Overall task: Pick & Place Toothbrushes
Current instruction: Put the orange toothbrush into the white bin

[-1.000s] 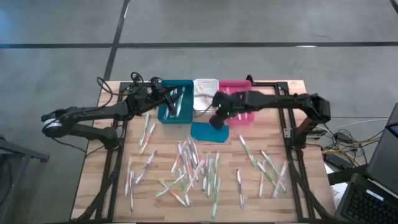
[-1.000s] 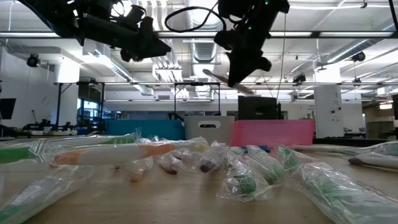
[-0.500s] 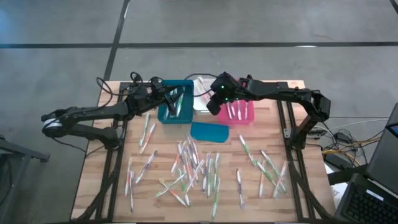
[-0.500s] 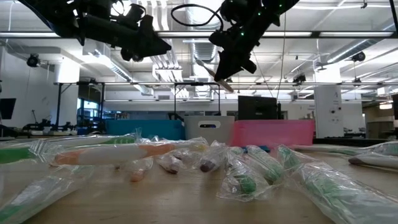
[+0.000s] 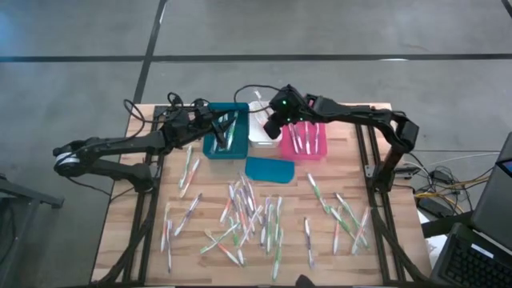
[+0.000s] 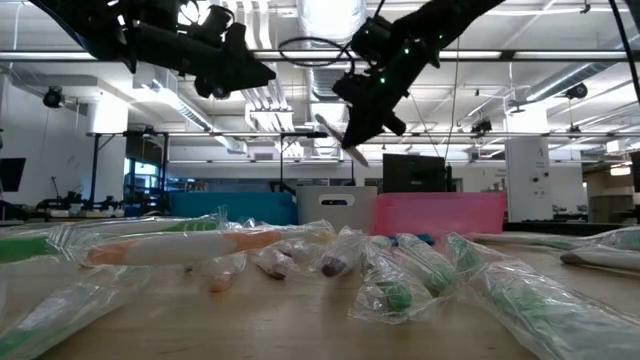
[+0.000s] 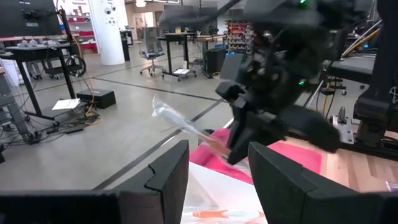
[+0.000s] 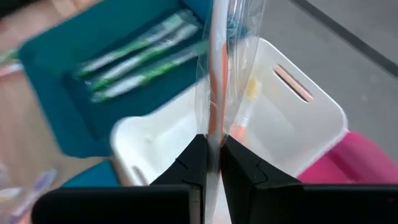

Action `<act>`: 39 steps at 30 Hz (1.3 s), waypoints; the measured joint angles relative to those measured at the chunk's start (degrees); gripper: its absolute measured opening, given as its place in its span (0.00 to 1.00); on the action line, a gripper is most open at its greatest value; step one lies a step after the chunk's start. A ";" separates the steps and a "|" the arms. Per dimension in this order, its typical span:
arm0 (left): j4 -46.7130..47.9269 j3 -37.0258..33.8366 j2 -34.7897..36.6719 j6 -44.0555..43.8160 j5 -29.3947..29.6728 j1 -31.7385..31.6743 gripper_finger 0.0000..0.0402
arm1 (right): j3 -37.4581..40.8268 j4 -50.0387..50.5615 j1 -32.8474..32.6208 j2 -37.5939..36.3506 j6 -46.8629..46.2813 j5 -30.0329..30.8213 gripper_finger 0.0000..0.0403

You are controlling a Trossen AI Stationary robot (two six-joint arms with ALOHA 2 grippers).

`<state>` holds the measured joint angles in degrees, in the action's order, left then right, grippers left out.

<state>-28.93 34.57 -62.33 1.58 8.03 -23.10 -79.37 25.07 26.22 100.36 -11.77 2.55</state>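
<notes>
Now the wooden table [image 5: 152, 240] carries many wrapped toothbrushes [image 5: 248, 220] scattered on its front part, and three bins at the back: teal bin [image 5: 226, 148], white bin [image 5: 258, 136], pink bin [image 5: 306, 150]. Left gripper [image 5: 213, 122] hangs above the teal bin, fingers apart, holding nothing. Right gripper [image 8: 210, 146], above the white bin, is pinched on one orange toothbrush [image 8: 217, 74].

Both arms crowd the air over the bins [image 5: 265, 132]; wrapped toothbrushes [image 5: 248, 218] litter the near table [image 5: 148, 228]
</notes>
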 joint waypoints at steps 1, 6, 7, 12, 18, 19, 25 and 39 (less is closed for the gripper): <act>-0.06 0.00 0.00 0.00 -0.03 -0.01 0.43 | 0.00 -0.02 0.30 0.40 -0.01 0.00 0.06; -0.22 0.00 0.00 -0.04 -0.22 -0.02 0.43 | -1.29 -0.31 1.03 3.31 0.06 -0.02 0.06; -0.22 0.00 0.00 -0.04 -0.24 -0.02 0.43 | -1.95 -0.16 1.13 4.07 0.22 -0.04 0.06; -0.17 -0.07 0.00 0.05 -0.33 -0.04 0.43 | -6.37 4.71 1.78 7.46 -0.06 -0.02 0.06; -0.15 -0.09 0.00 0.09 -0.52 -0.04 0.43 | -9.21 9.35 1.97 10.60 -1.53 -0.24 0.06; -0.14 -0.09 0.00 0.10 -0.52 -0.04 0.43 | -9.34 9.60 1.96 11.08 -1.86 -0.42 0.06; -0.12 -0.09 0.00 0.17 -0.54 -0.04 0.43 | -10.19 9.69 2.12 14.93 -3.87 -1.60 0.06; 0.23 -0.09 0.00 0.17 -0.56 -0.04 0.43 | -10.71 11.20 2.34 17.77 -4.26 -5.27 0.22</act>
<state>-28.70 34.48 -62.33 1.76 7.46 -23.14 -90.08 36.27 28.56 118.13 -16.03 -2.72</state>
